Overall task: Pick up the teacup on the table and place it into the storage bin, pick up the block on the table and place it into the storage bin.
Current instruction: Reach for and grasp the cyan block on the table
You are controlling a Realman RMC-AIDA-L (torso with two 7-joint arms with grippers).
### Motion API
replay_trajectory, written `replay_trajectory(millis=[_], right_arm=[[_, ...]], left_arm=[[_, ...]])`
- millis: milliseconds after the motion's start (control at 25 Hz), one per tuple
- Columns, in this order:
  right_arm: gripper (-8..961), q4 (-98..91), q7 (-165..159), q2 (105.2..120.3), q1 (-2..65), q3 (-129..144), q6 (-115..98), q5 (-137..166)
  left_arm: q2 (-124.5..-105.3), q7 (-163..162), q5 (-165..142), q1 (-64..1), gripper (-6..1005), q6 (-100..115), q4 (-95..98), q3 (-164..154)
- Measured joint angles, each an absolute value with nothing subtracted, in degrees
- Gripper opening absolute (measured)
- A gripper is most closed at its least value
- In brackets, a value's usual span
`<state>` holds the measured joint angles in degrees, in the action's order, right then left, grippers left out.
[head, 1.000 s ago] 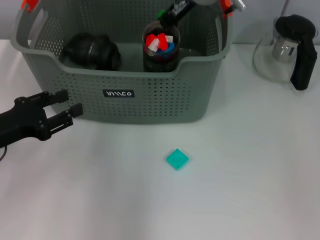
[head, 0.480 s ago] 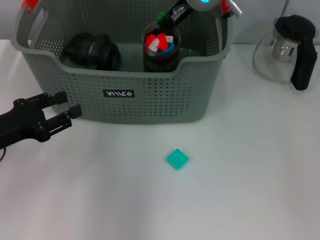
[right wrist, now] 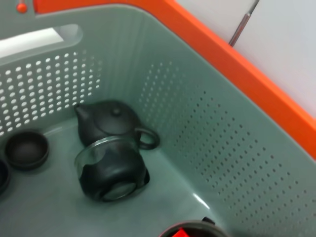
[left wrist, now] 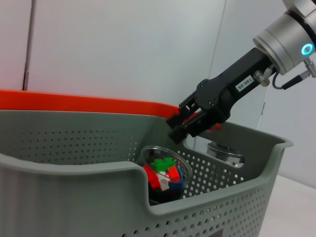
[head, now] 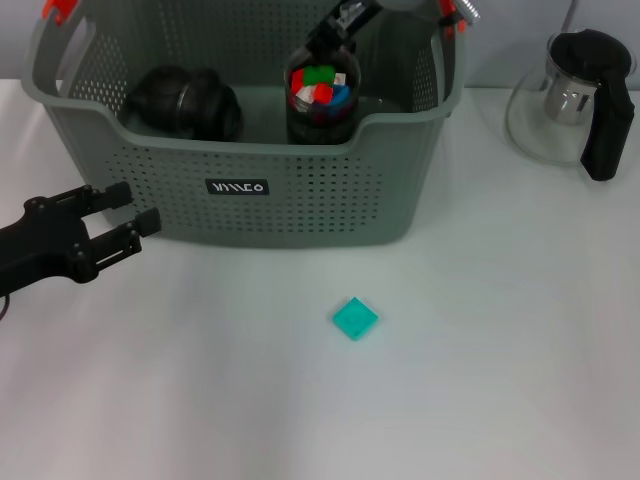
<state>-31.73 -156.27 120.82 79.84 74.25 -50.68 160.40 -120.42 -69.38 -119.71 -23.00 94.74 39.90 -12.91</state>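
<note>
My left tool (head: 130, 218) hovers above the bench (head: 480, 380) just off the bin's near left corner, fingers parted and holding nothing. The block (head: 355, 318) lies alone on open bench in front of the bin (head: 300, 205), well apart from both my tools. It is a small flat teal square, turned corner-on to me. It sits so low that I expect fingers coming down on it to scrape the bench or skid it away, and a pinch across its corners instead of its flat sides would likely let it twist out.

In the bin, the cup (head: 322, 100) stands upright against the near wall, a dark glass tumbler heaped with red, green, blue and white pieces. That part of the job looks done to me. My right tool (left wrist: 190, 123) hangs just above and beside its rim; the left wrist view shows the fingers close together with nothing between them that I can make out. The risk there is on the way out: if I lift carelessly, a finger could catch the rim and tip the cup, spilling the pieces, or my arm could knock the far wall or the orange handle clip (head: 448, 12).

Further left in the bin lie a dark teapot (right wrist: 111, 123), a glass pitcher (right wrist: 111, 170) tipped against it, and a small dark cup (right wrist: 25, 148). A dropped block could strike any of them.

Outside the bin, at the far right, stands a glass kettle (head: 570, 95).
</note>
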Motion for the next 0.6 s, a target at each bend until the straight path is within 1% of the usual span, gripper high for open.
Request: replay_trajectory(millis=[200,320,400,440,480,600], right_arm=[[449,-32.76,-156.35,120.61,79.51,74.12,-50.90,160.32],[484,-37.65,-155.10,120.45,78.02,73.98,-53.92,158.58],[507,-44.68,-153.33,120.42,75.01,74.20,-57.48,156.06],[519,-55.19,-151.08,120.39,70.10,74.65,-62.22,153.02],[521,-55.19,-151.08,120.39,70.10,74.65,-62.22,153.02],[528,-69.77,-147.99,120.27,62.01,75.42,-69.44,148.27]], left_arm=[[-120.41,-69.36,-119.70,-23.00,564,94.74,39.90,-12.92],[-120.41,-69.35,-119.71,-23.01,564,94.72,39.90,-12.94],[-120.41,-69.36,-119.70,-23.02,564,94.74,39.90,-12.94],[-120.40,-69.37,-119.71,-23.02,564,94.75,39.90,-12.91],[-120.41,-69.37,-119.71,-23.02,564,94.83,39.91,-12.91],[-120.41,-69.38,-119.71,-22.98,564,95.02,39.91,-12.67]])
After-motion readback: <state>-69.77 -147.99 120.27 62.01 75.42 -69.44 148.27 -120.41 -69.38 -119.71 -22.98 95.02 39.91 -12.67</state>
